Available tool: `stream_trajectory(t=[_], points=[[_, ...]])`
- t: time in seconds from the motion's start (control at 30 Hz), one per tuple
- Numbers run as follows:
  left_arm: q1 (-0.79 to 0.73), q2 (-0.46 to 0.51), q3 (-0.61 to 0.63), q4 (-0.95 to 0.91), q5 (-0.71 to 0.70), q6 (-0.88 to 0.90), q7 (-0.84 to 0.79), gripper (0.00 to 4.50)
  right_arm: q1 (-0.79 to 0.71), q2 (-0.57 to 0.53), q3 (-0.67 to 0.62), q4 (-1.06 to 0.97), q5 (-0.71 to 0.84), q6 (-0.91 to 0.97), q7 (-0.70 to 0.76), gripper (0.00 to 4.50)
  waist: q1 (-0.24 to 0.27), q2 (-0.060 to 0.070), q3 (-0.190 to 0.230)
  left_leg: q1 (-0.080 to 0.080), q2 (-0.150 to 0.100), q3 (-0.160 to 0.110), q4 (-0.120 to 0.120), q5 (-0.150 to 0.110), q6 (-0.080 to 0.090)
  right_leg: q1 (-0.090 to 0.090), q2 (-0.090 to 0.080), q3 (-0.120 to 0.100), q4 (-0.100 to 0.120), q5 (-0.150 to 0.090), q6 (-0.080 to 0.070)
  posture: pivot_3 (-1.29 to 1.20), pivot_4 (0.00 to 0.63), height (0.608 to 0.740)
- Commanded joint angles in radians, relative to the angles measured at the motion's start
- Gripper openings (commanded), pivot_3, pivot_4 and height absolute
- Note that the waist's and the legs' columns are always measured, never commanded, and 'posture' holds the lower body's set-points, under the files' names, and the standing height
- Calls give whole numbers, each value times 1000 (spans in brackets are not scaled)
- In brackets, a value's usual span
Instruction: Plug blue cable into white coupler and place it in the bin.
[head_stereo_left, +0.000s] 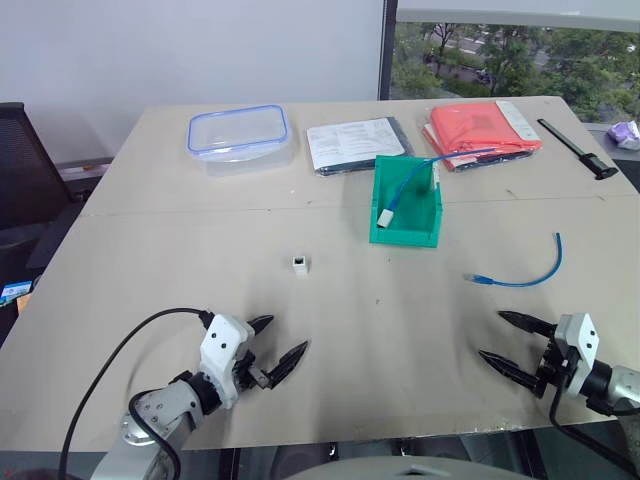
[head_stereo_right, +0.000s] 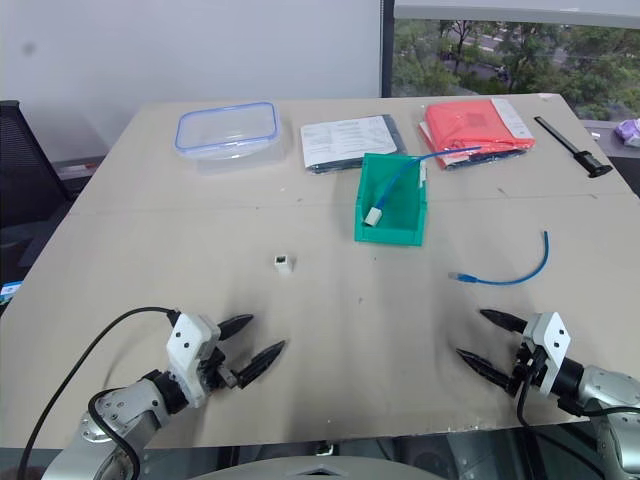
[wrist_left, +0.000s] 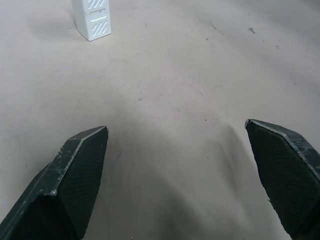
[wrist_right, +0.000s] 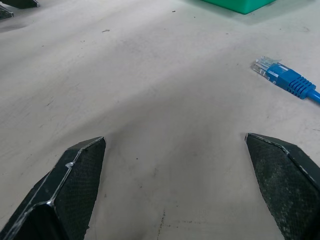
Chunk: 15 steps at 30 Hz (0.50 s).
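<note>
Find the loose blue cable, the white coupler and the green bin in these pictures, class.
blue cable (head_stereo_left: 540, 276), left eye view, the middle of its curve.
white coupler (head_stereo_left: 300, 264), left eye view, its front face.
bin (head_stereo_left: 404, 238), left eye view, its low front wall.

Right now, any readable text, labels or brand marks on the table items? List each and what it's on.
No text can be read.
Printed sheets beside the clear box: lines of print, too small to read.
Red packet with a white label: print too small to read.
White coupler: moulded diagonal ridges, no letters.
Green bin, blue cable: no markings seen.
</note>
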Motion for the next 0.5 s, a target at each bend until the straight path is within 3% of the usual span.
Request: stream_trajectory(t=[0.03,0.5], points=[[28,8,-39,-3,3,18,-22,4500,-10,-9,-10,-2,8,-6,10,4393,0,0,0,0,0,0,0,0,0,0,0,0,0,0,0,0,150,737],[16,4,-49,15,-1,5,-30,4500,-19,-10,-18,9,5,-6,1,4393,13,-1,0,0,0,1,1,0,0,0,4,0,1,0,0,0,150,737]])
